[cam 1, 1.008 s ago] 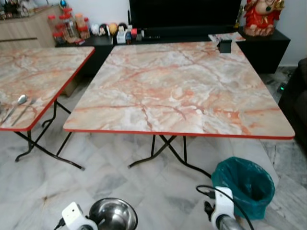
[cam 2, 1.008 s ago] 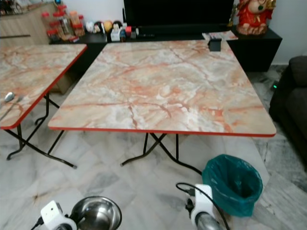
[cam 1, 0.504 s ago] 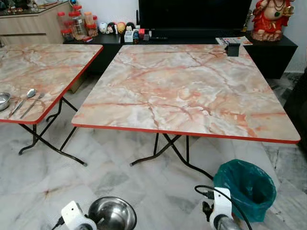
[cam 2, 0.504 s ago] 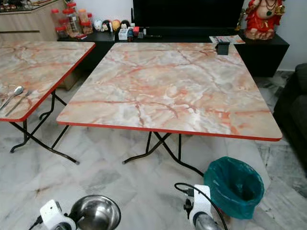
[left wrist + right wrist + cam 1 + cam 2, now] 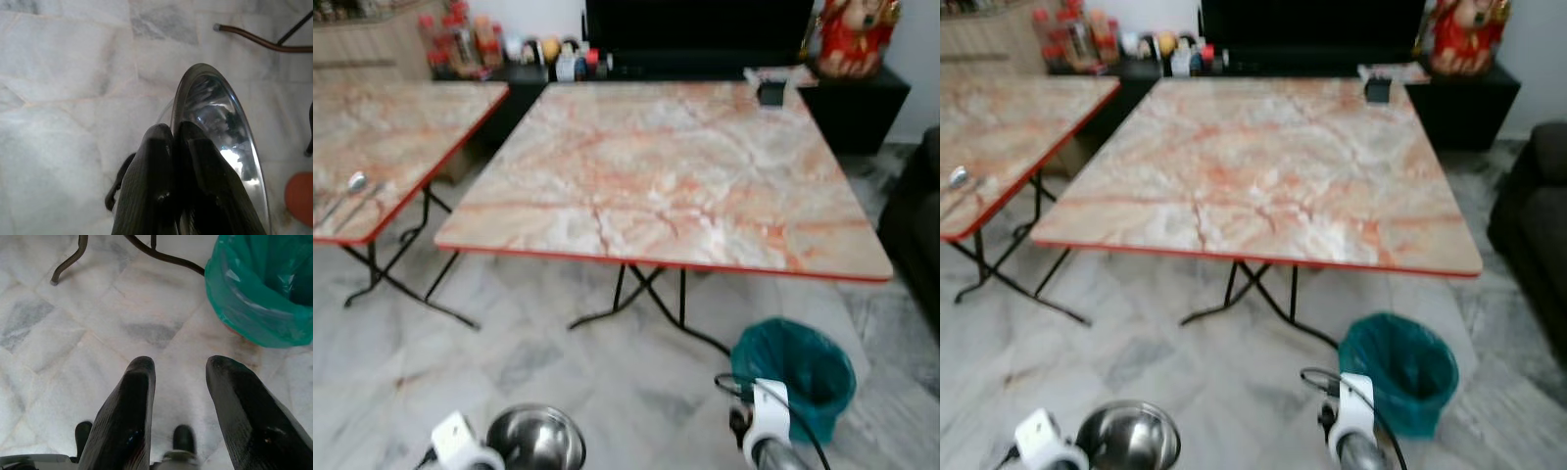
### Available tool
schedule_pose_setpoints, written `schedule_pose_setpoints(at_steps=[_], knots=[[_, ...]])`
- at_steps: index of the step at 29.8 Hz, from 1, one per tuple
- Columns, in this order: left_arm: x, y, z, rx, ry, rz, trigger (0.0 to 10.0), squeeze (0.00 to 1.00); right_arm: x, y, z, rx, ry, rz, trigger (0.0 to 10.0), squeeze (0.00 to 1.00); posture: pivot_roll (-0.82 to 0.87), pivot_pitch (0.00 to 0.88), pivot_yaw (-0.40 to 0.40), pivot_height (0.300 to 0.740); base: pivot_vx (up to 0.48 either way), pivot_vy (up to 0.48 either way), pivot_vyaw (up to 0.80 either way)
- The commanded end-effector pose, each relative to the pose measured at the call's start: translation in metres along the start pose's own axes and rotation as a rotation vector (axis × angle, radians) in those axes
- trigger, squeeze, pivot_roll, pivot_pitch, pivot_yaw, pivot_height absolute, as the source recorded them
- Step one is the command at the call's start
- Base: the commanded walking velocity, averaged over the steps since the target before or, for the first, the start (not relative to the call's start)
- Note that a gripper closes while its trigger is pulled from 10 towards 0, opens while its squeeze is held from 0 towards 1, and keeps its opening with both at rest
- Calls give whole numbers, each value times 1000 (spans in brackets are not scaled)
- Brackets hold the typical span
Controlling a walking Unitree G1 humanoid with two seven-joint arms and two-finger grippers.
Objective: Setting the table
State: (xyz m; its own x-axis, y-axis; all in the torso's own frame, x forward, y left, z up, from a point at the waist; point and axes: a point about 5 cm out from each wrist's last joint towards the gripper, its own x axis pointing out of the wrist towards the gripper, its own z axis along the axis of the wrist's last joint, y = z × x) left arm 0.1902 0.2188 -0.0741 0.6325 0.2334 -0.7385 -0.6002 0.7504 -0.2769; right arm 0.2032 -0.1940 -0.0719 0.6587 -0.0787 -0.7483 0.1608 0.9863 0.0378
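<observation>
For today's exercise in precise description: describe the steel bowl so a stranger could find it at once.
Start at the big marble-patterned table with the red edge. Nearer the robot, low over the floor, the left gripper pinches the steel bowl by its rim. It is shiny and round, unlike the green-lined bin.

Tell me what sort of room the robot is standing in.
Most likely a home living or dining area: two marble-patterned folding tables, a dark television on a low black cabinet against the wall, and a bin with a green liner on the marble floor.
</observation>
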Motion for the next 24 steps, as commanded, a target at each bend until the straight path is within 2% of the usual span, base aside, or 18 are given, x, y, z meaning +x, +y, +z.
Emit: schedule_pose_setpoints(at_steps=[1, 11, 14, 22, 24], knots=[[0, 0, 3, 7, -19, -2, 10000, 0, 0, -2, 1, 3, -3, -7, 10000, 0, 11, 0, 45, 740, 0, 0, 0], [0, 4, 13, -33, -92, -13, 10000, 0, 0, -2, 2, 6, -2, -3, 10000, 0, 37, 0, 25, 740, 0, 0, 0], [-1, 6, 8, -35, -79, 2, 10000, 0, 0, -1, 0, 2, 9, -1, 10000, 0, 37, 0, 21, 740, 0, 0, -788], [-1, -2, 3, 9, -54, -20, 10000, 0, 0, -1, 0, 9, 6, -6, 10000, 0, 26, 0, 28, 740, 0, 0, -788], [0, -6, 4, 25, -51, -33, 10000, 0, 0, -1, 1, 13, -2, -9, 10000, 0, 25, 0, 29, 740, 0, 0, 0]])
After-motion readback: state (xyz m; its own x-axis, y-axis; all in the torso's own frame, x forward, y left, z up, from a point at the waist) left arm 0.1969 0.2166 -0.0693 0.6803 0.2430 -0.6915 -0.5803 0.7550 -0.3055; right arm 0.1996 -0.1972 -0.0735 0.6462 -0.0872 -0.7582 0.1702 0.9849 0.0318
